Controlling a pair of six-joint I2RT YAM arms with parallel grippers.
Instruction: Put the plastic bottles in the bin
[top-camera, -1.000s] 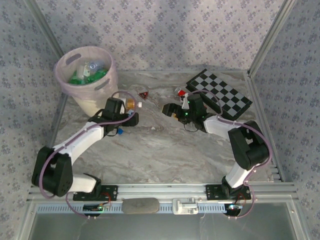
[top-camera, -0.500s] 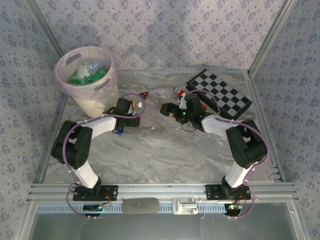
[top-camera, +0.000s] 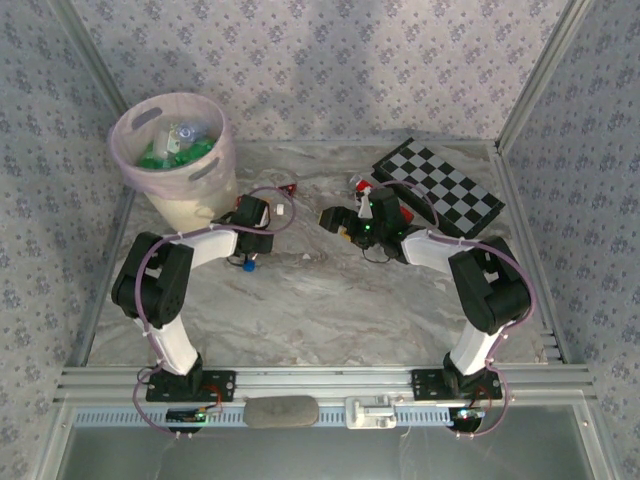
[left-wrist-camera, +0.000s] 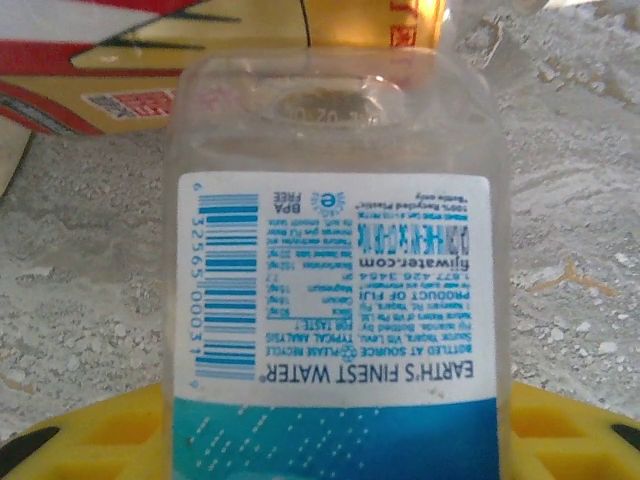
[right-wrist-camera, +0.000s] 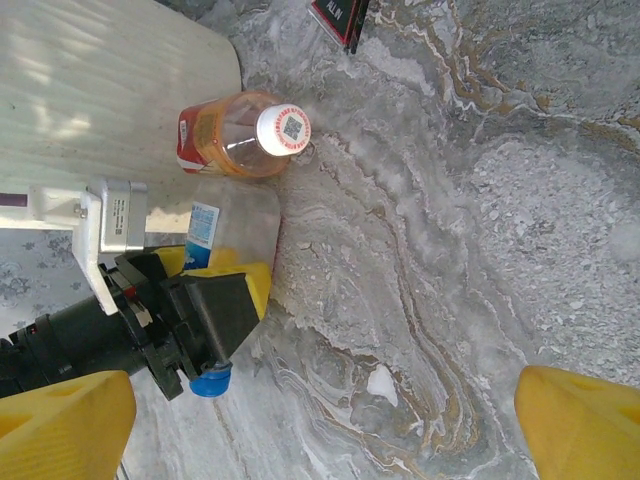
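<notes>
Left claw (right-wrist-camera: 212, 267) clamped on clear bottle (left-wrist-camera: 340, 300); right claw (right-wrist-camera: 322, 425) wide apart; we see orange bottle (right-wrist-camera: 235, 135) just beside bin (right-wrist-camera: 100, 100).

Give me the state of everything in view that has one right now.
Bin: upright, holding green and clear bottles.
Left gripper: closed around the clear bottle.
Clear bottle: on its side on the table, blue cap on, gripped.
Orange bottle: on its side beside the bin, capped, untouched.
Right gripper: open, empty, above the table.
</notes>
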